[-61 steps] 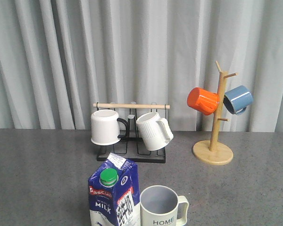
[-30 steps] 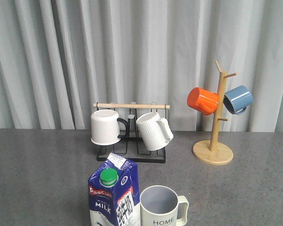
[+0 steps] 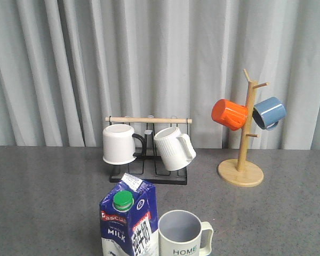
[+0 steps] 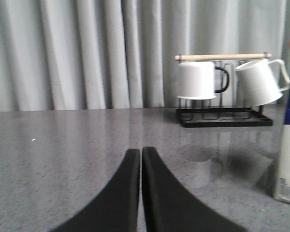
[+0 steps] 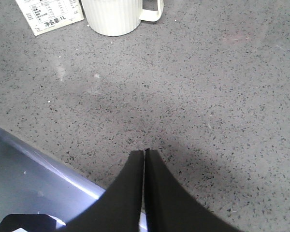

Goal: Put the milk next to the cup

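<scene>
The milk (image 3: 129, 221), a blue and white carton with a green cap, stands upright on the table, back from its front edge, right beside the cup (image 3: 184, 234), a cream mug with black "HOME" lettering, on its left. The left wrist view shows the carton's edge (image 4: 289, 145), the right wrist view its base (image 5: 50, 14) and the cup's base (image 5: 113, 17). My left gripper (image 4: 140, 151) is shut and empty, low over the table, apart from the carton. My right gripper (image 5: 144, 152) is shut and empty near the table's front edge (image 5: 53, 164). Neither gripper shows in the front view.
A black rack (image 3: 148, 173) with a wooden bar holds a plain white mug (image 3: 119, 144) and a ribbed white mug (image 3: 173, 148) behind the carton. A wooden mug tree (image 3: 241, 172) at the back right carries an orange mug (image 3: 229, 114) and a blue mug (image 3: 269, 112). Grey curtains close the back.
</scene>
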### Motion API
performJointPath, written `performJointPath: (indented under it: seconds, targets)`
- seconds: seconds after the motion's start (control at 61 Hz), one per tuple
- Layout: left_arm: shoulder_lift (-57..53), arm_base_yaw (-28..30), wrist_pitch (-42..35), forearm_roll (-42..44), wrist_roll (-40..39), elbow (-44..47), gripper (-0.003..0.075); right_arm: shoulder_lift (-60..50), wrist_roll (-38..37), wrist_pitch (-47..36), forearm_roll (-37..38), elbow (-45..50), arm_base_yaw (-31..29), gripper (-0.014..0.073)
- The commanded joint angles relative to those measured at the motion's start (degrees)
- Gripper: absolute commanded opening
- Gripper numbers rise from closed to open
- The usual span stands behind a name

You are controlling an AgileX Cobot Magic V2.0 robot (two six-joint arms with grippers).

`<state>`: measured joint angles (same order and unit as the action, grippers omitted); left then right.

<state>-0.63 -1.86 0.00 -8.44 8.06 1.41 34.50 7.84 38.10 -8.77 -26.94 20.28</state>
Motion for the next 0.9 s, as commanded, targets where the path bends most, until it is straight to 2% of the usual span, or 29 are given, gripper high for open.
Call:
performJointPath:
  seconds: [0.0, 0.23, 0.885]
  targets:
    - [-0.83, 1.36, -2.51, -0.27, 0.05, 1.34, -0.0008, 0.15, -0.10, -3.11, -0.03, -1.62, -0.13, -0.0005]
    - [-0.76, 1.92, -0.34, -0.02, 0.05, 1.34, -0.0008, 0.15, -0.10, -3.11, -0.03, -1.62, -0.13, -0.0005]
    - [-0.76, 1.92, -0.34, -0.08, 0.00, 1.23, -0.0008, 0.15, -0.10, -3.11, -0.03, -1.62, -0.13, -0.0005]
